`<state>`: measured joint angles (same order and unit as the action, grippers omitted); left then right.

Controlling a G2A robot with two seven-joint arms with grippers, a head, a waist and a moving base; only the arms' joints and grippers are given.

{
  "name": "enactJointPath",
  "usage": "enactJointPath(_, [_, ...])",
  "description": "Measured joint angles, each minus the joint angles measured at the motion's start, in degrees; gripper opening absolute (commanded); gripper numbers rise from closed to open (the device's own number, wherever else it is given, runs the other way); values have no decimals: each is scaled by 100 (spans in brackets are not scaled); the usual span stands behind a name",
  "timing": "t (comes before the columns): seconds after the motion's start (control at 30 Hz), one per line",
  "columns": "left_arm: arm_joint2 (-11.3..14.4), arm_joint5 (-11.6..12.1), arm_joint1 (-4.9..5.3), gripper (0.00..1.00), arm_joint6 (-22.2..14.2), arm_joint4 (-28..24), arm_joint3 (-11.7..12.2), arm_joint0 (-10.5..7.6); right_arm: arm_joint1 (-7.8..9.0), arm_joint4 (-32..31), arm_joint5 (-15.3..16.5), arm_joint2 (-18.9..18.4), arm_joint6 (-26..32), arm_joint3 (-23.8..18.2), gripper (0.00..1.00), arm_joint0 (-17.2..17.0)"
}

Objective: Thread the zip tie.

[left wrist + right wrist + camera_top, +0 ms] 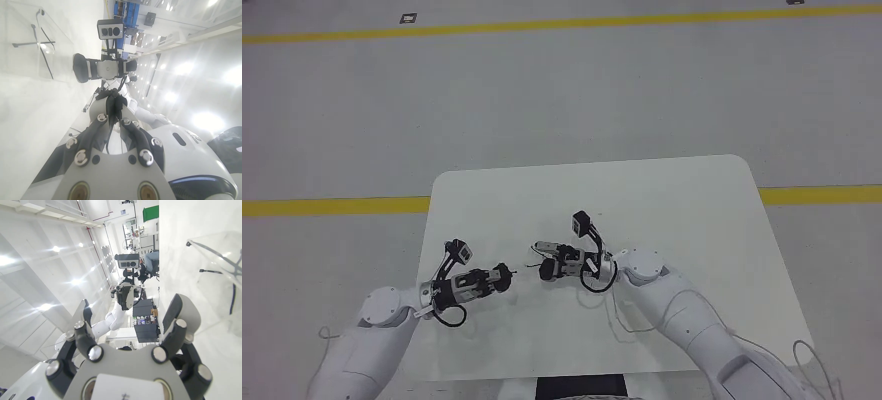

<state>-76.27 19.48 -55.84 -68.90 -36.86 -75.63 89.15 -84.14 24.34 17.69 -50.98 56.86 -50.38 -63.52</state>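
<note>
The zip tie [111,94] sits pinched at the very tips of the left tool [114,102], whose jaws are closed tight on it. It is a small dark bunch held up off the counter [692,200], with a short bit sticking out to one side. I cannot make out whether the tail has gone through the head. From above, the left tool [502,275] and the right tool [540,260] face each other near the front middle of the counter, close but apart, and a thin dark strand seems to cross the gap between them. The right tool [105,69] stands wide open and grips nothing; its two pads are spread well apart and turned straight at the tie. From its own wrist, the right tool [130,306] frames the left tool [123,296] between its spread jaws. Off to the side is a clear box [62,37] holding spare ties [34,44]. I'd say the work is at the handover stage, with one end secured and the other waiting to be caught. The next move calls for the right tool to come in gently and close on the free end. It must then line that end up squarely with the head's slot, since a small twist would make it miss.
</note>
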Motion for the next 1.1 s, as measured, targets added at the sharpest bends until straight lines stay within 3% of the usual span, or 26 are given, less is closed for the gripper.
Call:
enactJointPath(0.13, [10, 0, 0, 0, 59, 71, -2, -1, 0, -1, 0, 0, -1, 0, 100, 0])
enactJointPath(0.23, [-128, 0, 12, 0, 47, 161, -42, 31, 0, -1, 0, 0, -1, 0, 100, 0])
enactJointPath(0.43, [-883, 0, -55, 0, -376, 199, -323, 283, 0, -1, 0, 0, -1, 0, 100, 0])
enactJointPath(0.53, [-1284, 0, -169, 0, -629, 192, -427, 392, 0, -1, 0, 0, -1, 0, 100, 0])
enactJointPath(0.6, [-1520, 0, -272, 0, -861, 82, -376, 445, 0, -1, 0, 0, -1, 0, 100, 0])
enactJointPath(0.83, [-1567, 0, -296, 0, -922, 77, -347, 447, 10, -116, 8, 17, -97, -94, 100, 1])
enactJointPath(1.1, [-1567, 0, -297, 0, -922, 77, -347, 447, 210, -2067, -706, 131, -863, -1369, 100, -75])
